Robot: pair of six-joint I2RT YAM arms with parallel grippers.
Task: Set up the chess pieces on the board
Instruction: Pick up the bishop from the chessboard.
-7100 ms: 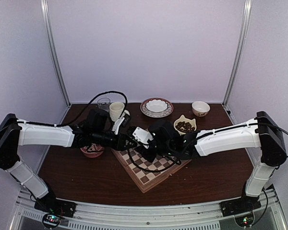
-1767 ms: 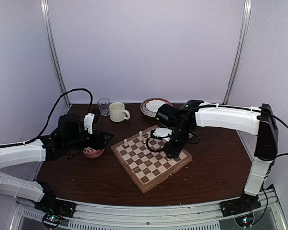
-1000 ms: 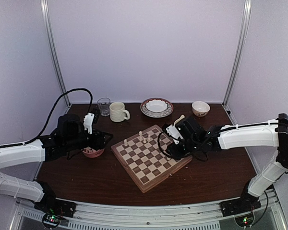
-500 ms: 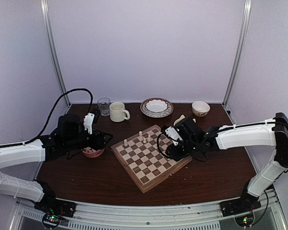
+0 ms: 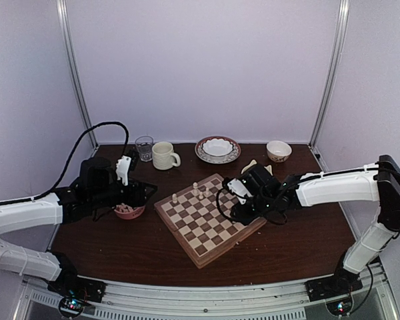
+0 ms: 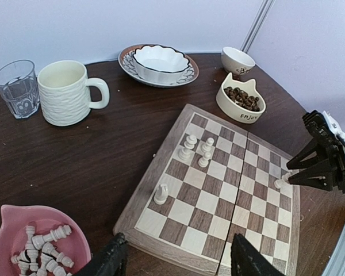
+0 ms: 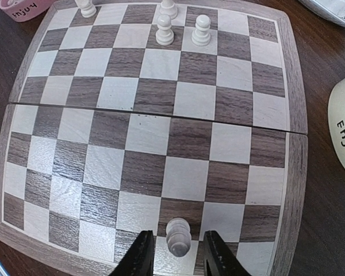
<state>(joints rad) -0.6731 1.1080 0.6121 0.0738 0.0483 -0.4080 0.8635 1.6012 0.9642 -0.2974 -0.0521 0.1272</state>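
Note:
The board (image 5: pixel 201 225) lies tilted mid-table. Four chess pieces (image 5: pixel 195 189) stand near its far-left edge, seen in the left wrist view. My right gripper (image 7: pixel 178 254) is low over the board's right edge, open, its fingers (image 7: pixel 140 256) on either side of an upright cream pawn (image 7: pixel 177 236) with a small gap on each side. In the left wrist view that pawn (image 6: pixel 283 181) stands on the board. My left gripper (image 6: pixel 178 259) hangs open and empty near the pink bowl, left of the board.
A pink bowl (image 6: pixel 23 213) holding several spare chessmen (image 6: pixel 46 241) sits left of the board. Behind are a glass (image 5: pixel 145 147), a cream mug (image 5: pixel 163 155), a plate with a white bowl (image 5: pixel 217 149), a small bowl (image 5: pixel 279 151) and a cat-shaped dish of brown bits (image 6: pixel 240 100).
My right arm has moved right and down over the board's right edge, and its fingers have narrowed around the pawn. The left arm has moved left and up, and its gripper has opened.

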